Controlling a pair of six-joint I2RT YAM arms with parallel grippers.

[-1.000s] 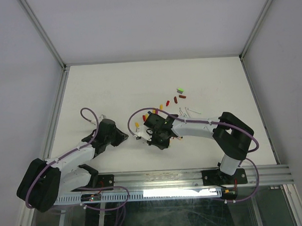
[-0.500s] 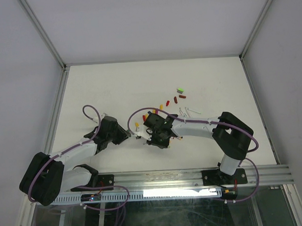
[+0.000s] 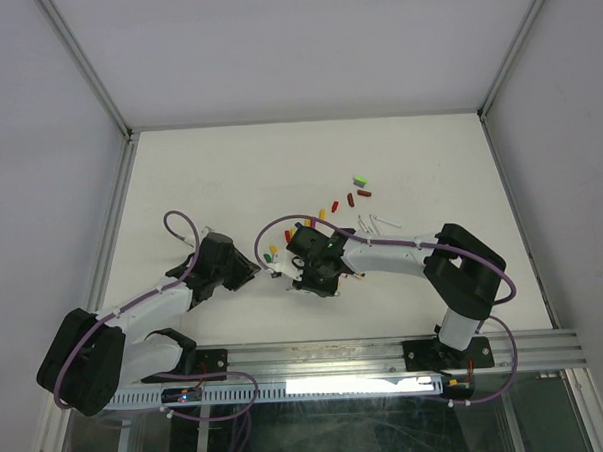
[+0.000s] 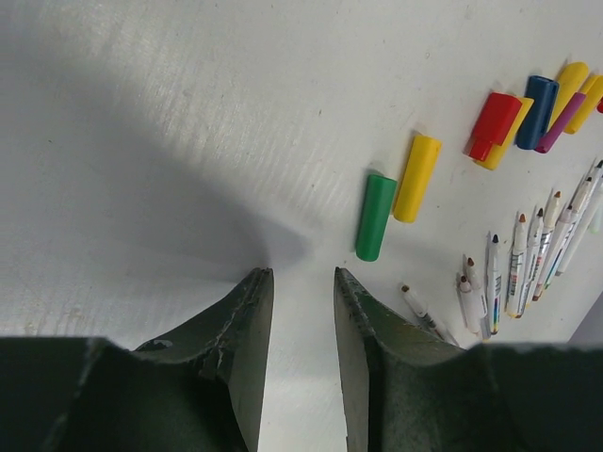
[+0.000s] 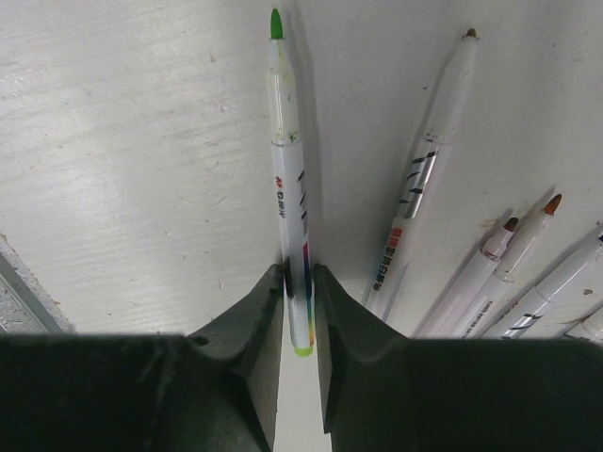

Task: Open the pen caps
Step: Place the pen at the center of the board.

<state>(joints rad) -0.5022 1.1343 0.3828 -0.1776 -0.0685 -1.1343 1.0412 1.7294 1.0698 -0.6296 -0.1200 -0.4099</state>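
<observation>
the left gripper (image 4: 301,275) stands a little way open, with a narrow slot of bare table (image 4: 141,113) between its jaws. it holds and touches nothing. its fingers (image 4: 240,330) are dark, matt wedges, scuffed along their inner edges. just ahead of the tips and slightly to their right lies a green cap (image 4: 376,217), a smooth, stubby plastic tube. a yellow cap (image 4: 416,177) of the same shape lies just beside it on its right. further ahead and to the right, a red cap (image 4: 492,124) with a clip tab, a blue cap (image 4: 538,111), a slimmer purple cap (image 4: 560,122) and more yellow caps (image 4: 572,77) huddle together. to the right of the gripper, uncapped pens (image 4: 520,264) lie side by side, thin white barrels with tapered tips.

the right gripper (image 5: 298,273) has its jaws standing narrow, one on each side of a green-tipped pen (image 5: 287,169). the pen runs straight out ahead of the tips, and its green rear end shows back in the slot. the fingers (image 5: 250,320) sit close against the barrel, but i cannot tell whether they pinch it or only flank it. the barrel is slim, white and glossy, printed with small marks and a colour stripe. to its right lies a brown-tipped pen (image 5: 429,160), and beyond that more white pens (image 5: 509,264) fan out. the table here is white, streaky and lightly speckled.
</observation>
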